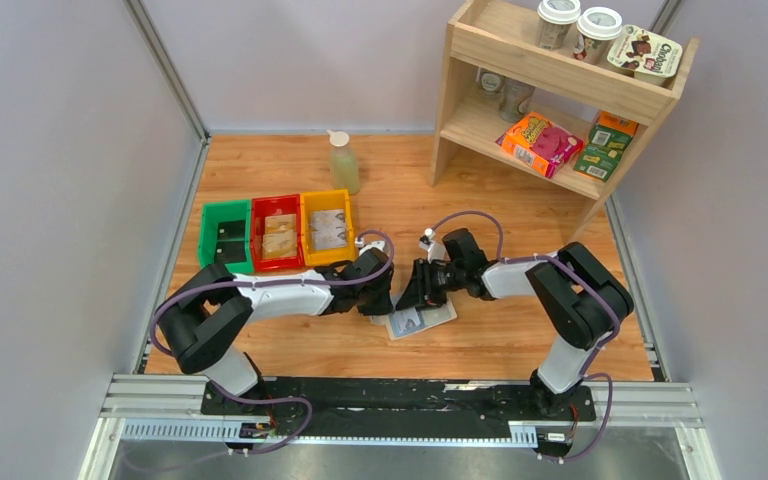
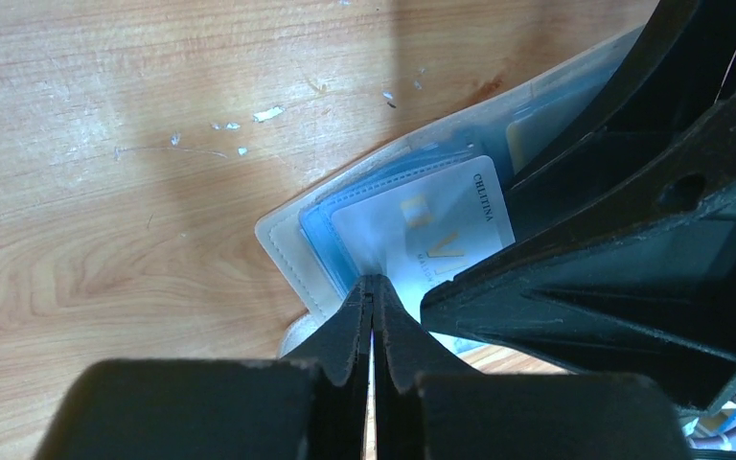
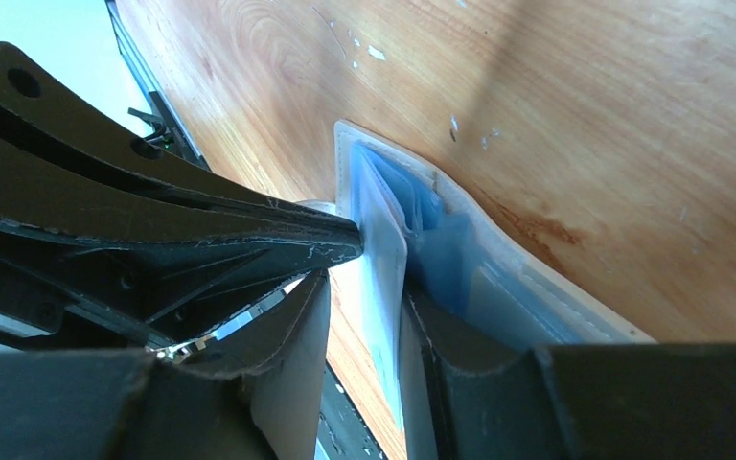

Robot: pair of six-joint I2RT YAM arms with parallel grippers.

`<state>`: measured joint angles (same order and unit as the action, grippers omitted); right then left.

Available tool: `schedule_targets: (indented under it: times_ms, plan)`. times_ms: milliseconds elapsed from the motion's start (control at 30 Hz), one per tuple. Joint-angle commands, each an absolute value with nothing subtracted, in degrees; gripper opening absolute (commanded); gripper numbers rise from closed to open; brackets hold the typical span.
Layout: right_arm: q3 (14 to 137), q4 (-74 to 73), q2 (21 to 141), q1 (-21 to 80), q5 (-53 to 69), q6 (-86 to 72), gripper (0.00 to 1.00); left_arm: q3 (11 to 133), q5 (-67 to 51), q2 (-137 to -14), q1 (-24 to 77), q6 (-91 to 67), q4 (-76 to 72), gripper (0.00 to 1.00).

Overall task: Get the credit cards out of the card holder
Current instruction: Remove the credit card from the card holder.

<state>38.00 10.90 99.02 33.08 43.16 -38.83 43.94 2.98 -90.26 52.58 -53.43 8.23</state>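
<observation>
The card holder [image 1: 428,321] lies open on the wooden table, beige rim and pale blue inside [image 2: 286,241]. A white credit card [image 2: 431,216] sticks partly out of a pocket. My left gripper [image 1: 384,303] is shut, its joined tips [image 2: 372,285] pressing down on the holder beside the card. My right gripper [image 1: 423,292] is open [image 3: 366,292] and straddles the lifted card edge [image 3: 383,240], which rests against one finger [image 3: 441,364]. The left gripper's finger [image 3: 201,230] touches that card from the left. The holder [image 3: 517,259] lies behind it.
Green [image 1: 225,235], red [image 1: 277,232] and yellow [image 1: 328,225] bins stand left of the grippers, each with cards inside. A bottle [image 1: 342,160] stands behind them. A wooden shelf [image 1: 560,90] with cups and snack packs is at the back right.
</observation>
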Motion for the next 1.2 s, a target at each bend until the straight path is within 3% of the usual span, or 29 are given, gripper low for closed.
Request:
schedule_targets:
  times_ms: [0, 433, 967, 1167]
  plan:
    - [37.9, 15.7, 98.6, 32.5, 47.0, -40.0, 0.35, 44.3, 6.9, -93.8, 52.2, -50.4, 12.7, 0.01]
    - [33.6, 19.2, 94.8, 25.9, 50.0, -40.3, 0.31, 44.5, 6.5, -95.4, 52.2, -50.7, 12.9, 0.0]
    - [32.1, 20.8, 94.3, 24.0, 50.7, -40.7, 0.02, 44.5, 6.0, -95.6, 52.2, -50.4, 12.6, 0.0]
    - [31.6, 19.3, 92.9, 22.0, 50.6, -39.9, 0.0, 44.5, 5.5, -95.8, 52.2, -50.2, 12.1, 0.0]
